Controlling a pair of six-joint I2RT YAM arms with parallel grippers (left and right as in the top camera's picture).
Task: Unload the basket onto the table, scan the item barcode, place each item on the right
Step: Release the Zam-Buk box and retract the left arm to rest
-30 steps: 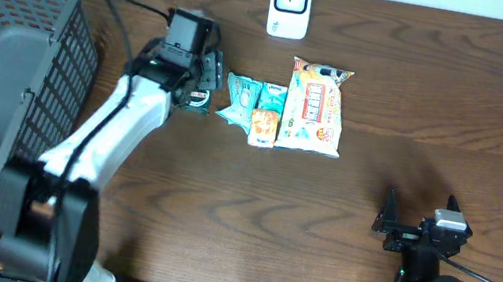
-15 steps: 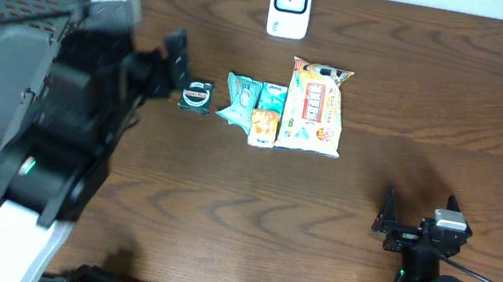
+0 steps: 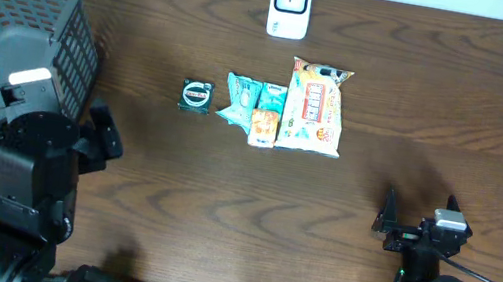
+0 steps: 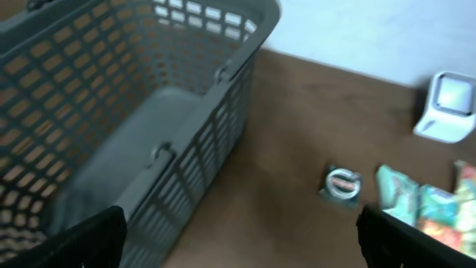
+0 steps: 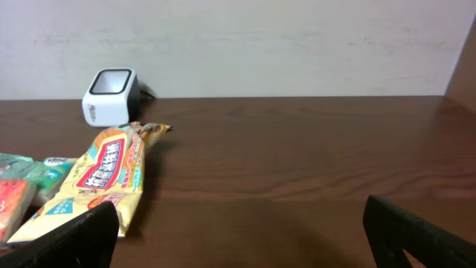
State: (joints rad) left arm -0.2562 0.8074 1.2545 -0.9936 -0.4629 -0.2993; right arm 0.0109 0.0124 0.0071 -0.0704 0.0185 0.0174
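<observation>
Overhead: left pincer (image 3: 53, 115) is sitting low-left beside the grey basket (image 3: 9, 12), jaws spread wide and gripping nothing. Right pincer (image 3: 419, 216) is parking low-right, likewise wide open and empty. The items are lying in a row mid-bench (image 3: 460, 103): small round item (image 3: 198, 95) a little apart on the left, then teal packets (image 3: 248, 98), small orange packet (image 3: 263, 128) and big snack bag (image 3: 314, 108), packed edge to edge. The white scanner (image 3: 290, 3) is standing just above the row, and nothing is touching it or facing its window. Left wrist, blurred: the basket is filling the left of the frame, with the small round item lying flat on the bench beyond it and the scanner showing at the right edge; nothing is sitting between the fingers. Right wrist: the view is looking across bare bench at the big snack bag and the scanner, well apart from the fingers. Judgement: no item is being held or presented, so pick, present to the scanner and put-down are all looking outstanding. Can't tell which item is next.
</observation>
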